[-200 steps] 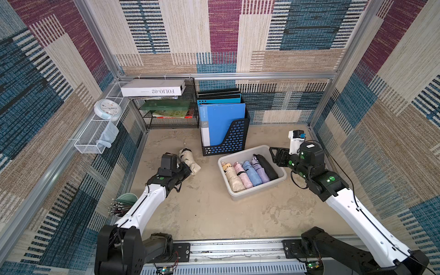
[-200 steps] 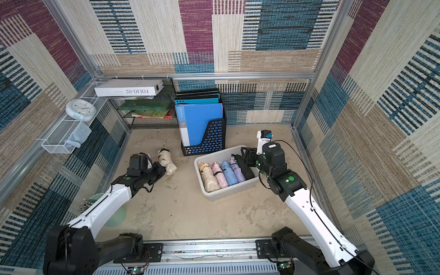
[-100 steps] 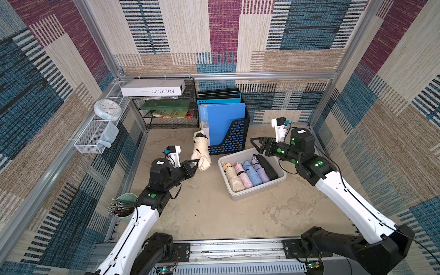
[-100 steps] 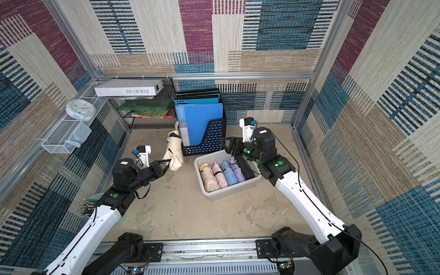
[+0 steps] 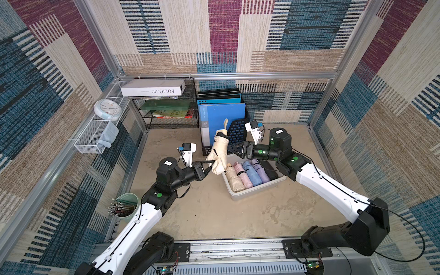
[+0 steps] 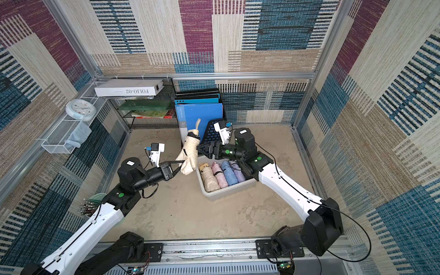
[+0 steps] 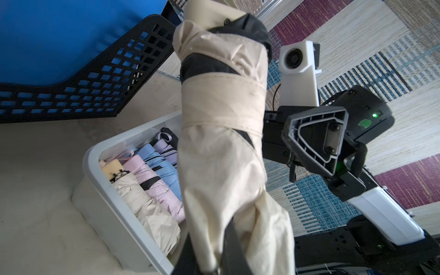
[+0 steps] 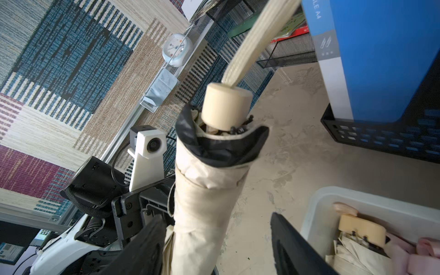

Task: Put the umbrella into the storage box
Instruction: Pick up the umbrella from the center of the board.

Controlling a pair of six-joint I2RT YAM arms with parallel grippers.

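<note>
Left gripper [image 5: 210,166] clamped on the lower end of the cream folded fabric umbrella [image 5: 220,152], holding it upright in the air, handle up. Right gripper [image 5: 231,148] open: jaws straddle the umbrella's upper half, and the right wrist view shows a gap on one side, so no grip. Light grey rectangular plastic storage box [image 5: 252,191] sits just below the right gripper, with five folded umbrellas [image 5: 250,172] inside. Done: pick and lift. Left: probably handover, then lower into box, release.

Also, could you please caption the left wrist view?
Left gripper grips the cream umbrella, handle up, near the storage box; right gripper open.
</note>
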